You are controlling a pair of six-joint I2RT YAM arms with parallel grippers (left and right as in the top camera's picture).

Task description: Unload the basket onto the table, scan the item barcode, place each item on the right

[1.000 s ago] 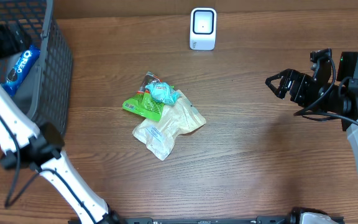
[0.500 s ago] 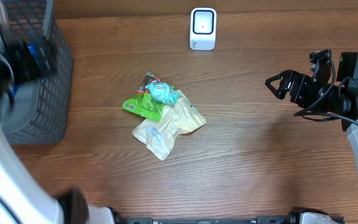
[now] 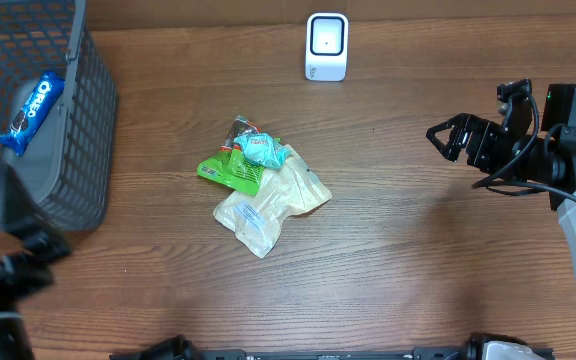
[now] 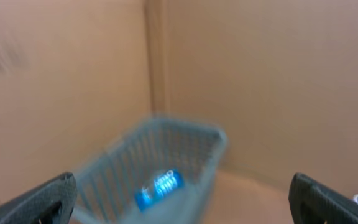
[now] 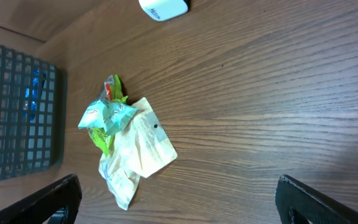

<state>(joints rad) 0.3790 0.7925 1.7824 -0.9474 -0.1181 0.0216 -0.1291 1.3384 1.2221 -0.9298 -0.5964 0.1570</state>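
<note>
Overhead, the right jaws stand wide apart and empty above the tabletop (image 3: 418,260). They point toward a heap of snack packets (image 3: 263,195) that lies well ahead of them, touched by nothing. A teal packet (image 3: 264,150) and a green one (image 3: 230,170) rest on pale bags in that heap. The white scanner (image 3: 327,45) stands ahead of those jaws and off to one side, well apart from the heap.

The left wrist picture is blurred, yet its fingers (image 4: 42,202) show at the two lower corners, far apart with nothing between them. Ahead of the left jaws sits a grey wire basket (image 4: 166,149) with a blue Oreo packet (image 4: 158,188) inside.
</note>
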